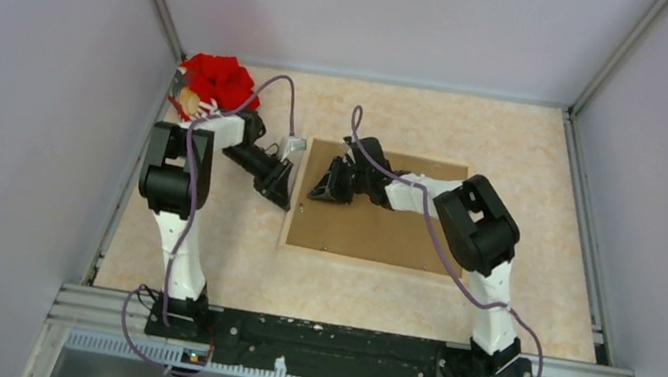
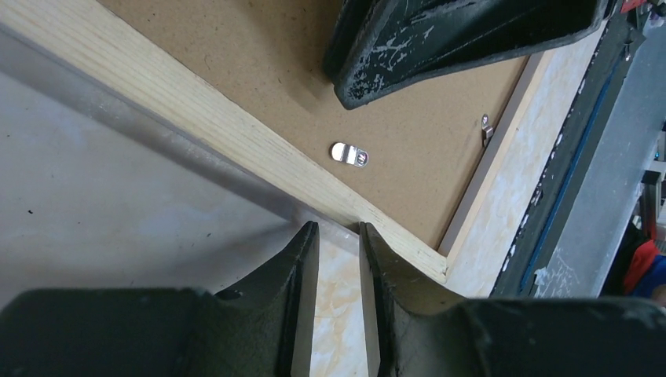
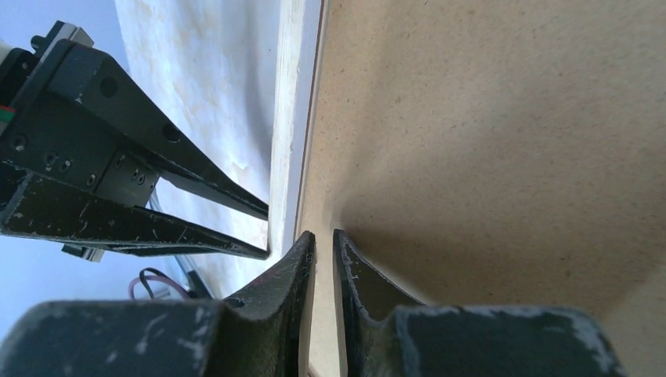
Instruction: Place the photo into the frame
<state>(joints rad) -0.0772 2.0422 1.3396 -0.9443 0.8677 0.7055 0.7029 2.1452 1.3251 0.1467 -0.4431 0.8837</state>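
The frame (image 1: 349, 259) is seen lying back-up near the middle of the desk (image 1: 229, 253), with a brown backing board (image 1: 374, 230) set inside its pale wood rails. The photo itself cannot be made out in any view.

The left wrist view shows two small metal clips: one (image 2: 349, 154) on the board near the rail, another (image 2: 486, 129) at the far rail. The overhead view alone gives the whole layout.

The left hand (image 1: 281, 192) is held just outside the frame's left rail. Its fingers are parted a little and only bare desk is seen between them. The right hand (image 1: 319, 190) is lowered onto the board's left edge, just inside that same rail. Its fingers are drawn almost together, and nothing can be made out in the thin slit between them. Much of the board's far part is covered by the right arm from above.

A red bundle (image 1: 218, 79) is placed at the far-left corner of the desk.

The rails show light grain and the board is matt and speckled.
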